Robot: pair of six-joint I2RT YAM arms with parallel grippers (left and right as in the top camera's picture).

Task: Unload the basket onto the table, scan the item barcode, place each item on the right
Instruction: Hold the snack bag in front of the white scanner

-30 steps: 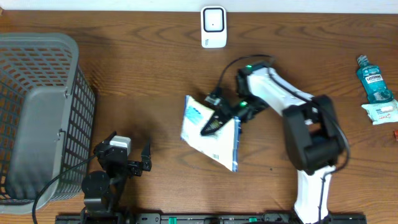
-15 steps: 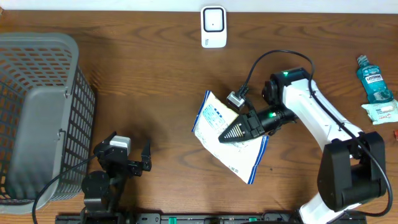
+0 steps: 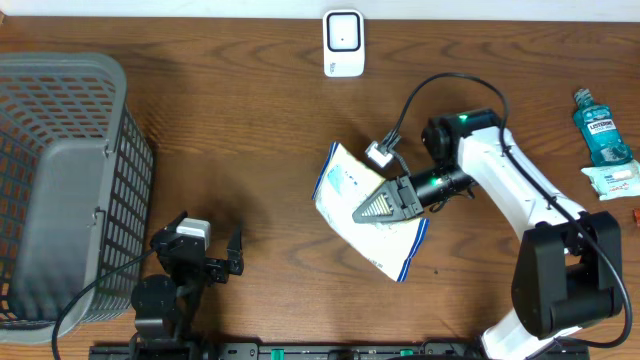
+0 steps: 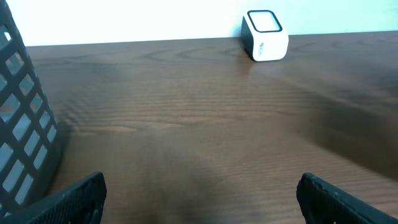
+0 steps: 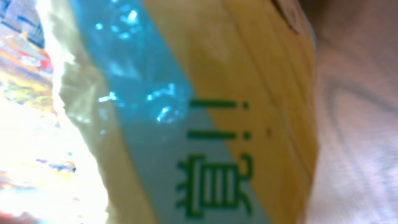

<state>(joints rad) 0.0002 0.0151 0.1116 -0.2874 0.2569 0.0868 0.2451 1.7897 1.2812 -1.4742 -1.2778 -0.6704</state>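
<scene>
Over the last second the right arm has swung out from a folded pose, carrying the pouch (image 3: 348,186) from left of centre rightward, then a little back toward the far edge.

The worktop (image 3: 230,130) carries a grey mesh basket (image 3: 60,180) at the left, probably there to take items once they are read. The right arm stretches across the middle, and the right end effector (image 3: 385,203) is clenched on the pouch, which sits mid-worktop, tilted, with a shadow beneath that suggests it is lifted clear. It is likely held this way so a printed face can be turned toward the barcode scanner (image 3: 343,42), which stands upright at the far edge, well apart from the pouch. The left end effector (image 4: 199,205) rests released near the front left, out of the way. A mouthwash bottle (image 3: 603,127) and a pack of wipes (image 3: 613,180) lie at the far right, presumably waiting their turn.

From overhead the pouch is white with blue edging and small print. In the right wrist view it (image 5: 186,124) fills the frame, glossy, with a blue band and green characters on yellow. No barcode can be made out in either view.
</scene>
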